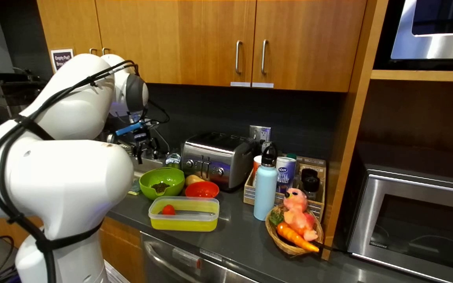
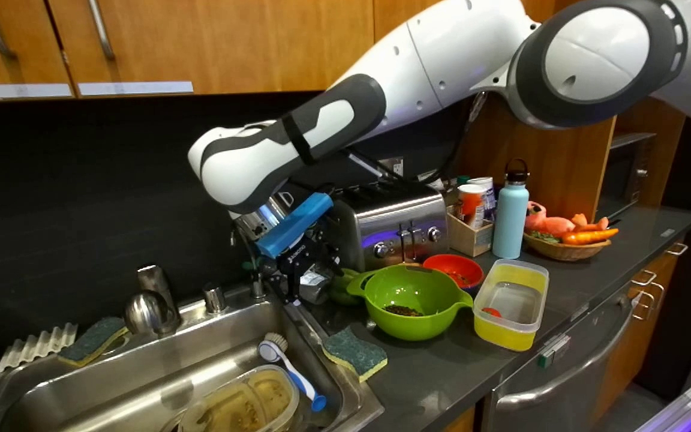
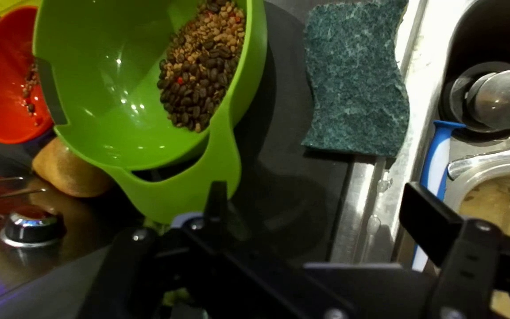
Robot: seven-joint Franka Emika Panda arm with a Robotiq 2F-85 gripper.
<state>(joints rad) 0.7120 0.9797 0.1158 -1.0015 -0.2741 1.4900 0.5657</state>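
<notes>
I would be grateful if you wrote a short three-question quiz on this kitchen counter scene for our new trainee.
1. Multiple choice: what lies in the green bowl?
A) a sponge
B) small dark and light brown pieces
C) a carrot

2. True or false: in the wrist view, the jaws are shut tight against each other.

3. Short answer: which bowl stands nearer the sink, the green one or the red bowl?

Key:
1. B
2. False; they stand apart, with the counter showing between them.
3. The green bowl.
</notes>
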